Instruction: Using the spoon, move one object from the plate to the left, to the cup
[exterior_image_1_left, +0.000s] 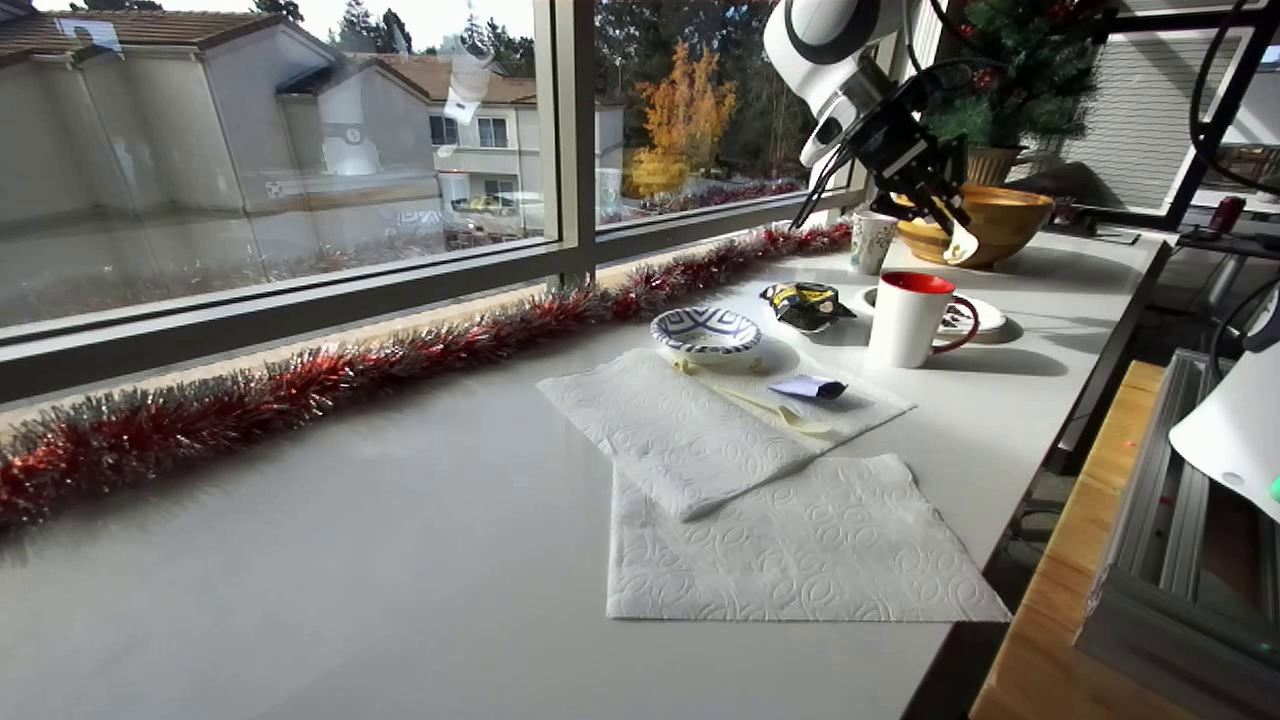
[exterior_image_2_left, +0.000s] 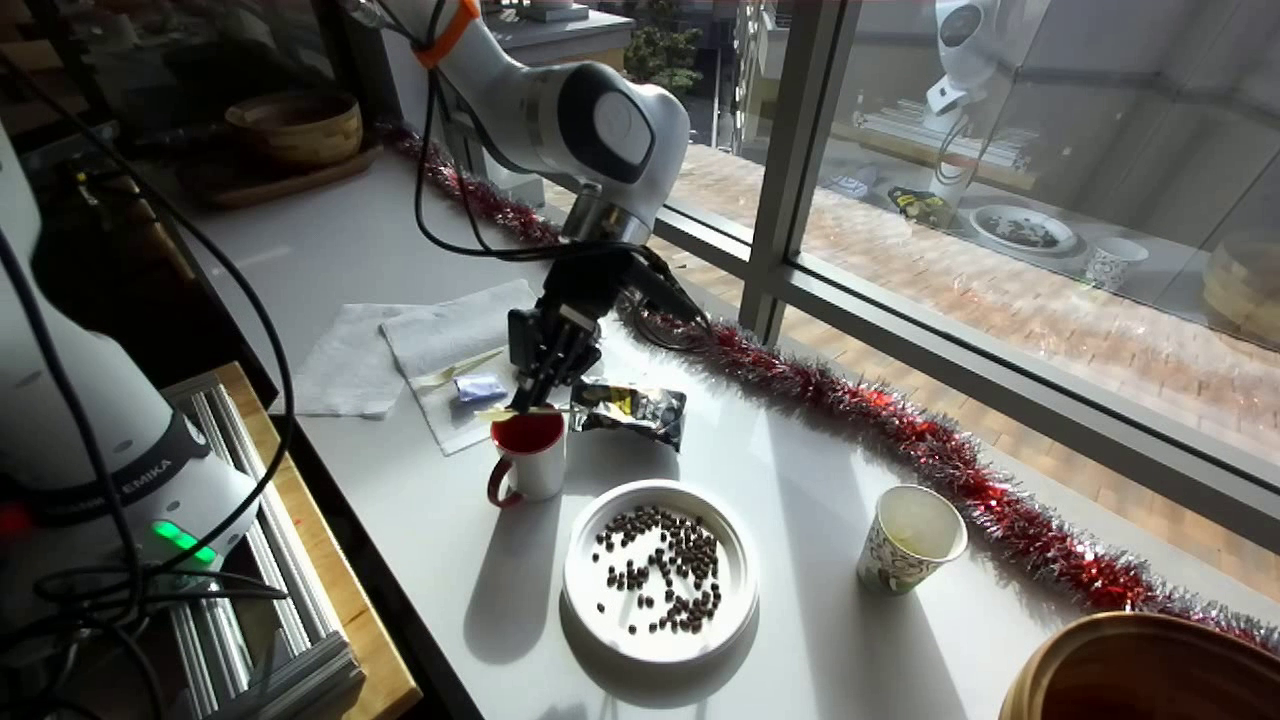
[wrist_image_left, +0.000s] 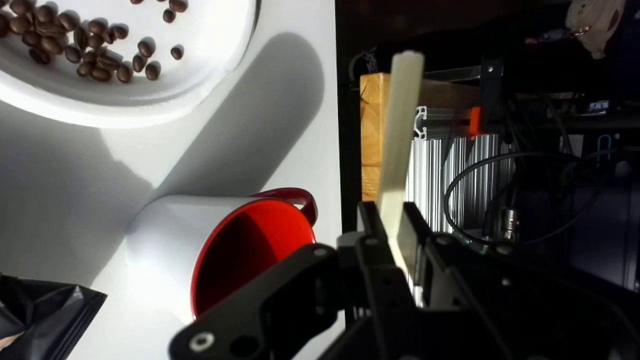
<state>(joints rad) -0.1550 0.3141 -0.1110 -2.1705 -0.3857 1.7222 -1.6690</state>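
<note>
1. On the robot base (exterior_image_2_left: 150, 430), far left in an exterior view, "EMIKA" can be read; markings on the black-and-yellow packet (exterior_image_2_left: 632, 410) are too small to make out.
2. The pincer (wrist_image_left: 392, 217), right of centre in the wrist view, is closed on the pale spoon (wrist_image_left: 402, 110).
3. There, the white mug (wrist_image_left: 180, 232) lies left of the pincer; the white plate (wrist_image_left: 115, 112), bearing dark beans (wrist_image_left: 52, 45), occupies the upper left.

The white arm (exterior_image_2_left: 560, 115) is bent, its wrist (exterior_image_2_left: 600, 215) angled down; from here I see the black tool (wrist_image_left: 391, 217) hanging at a slant, fingers (wrist_image_left: 372, 235) pinched close together in a narrow grip.
</note>
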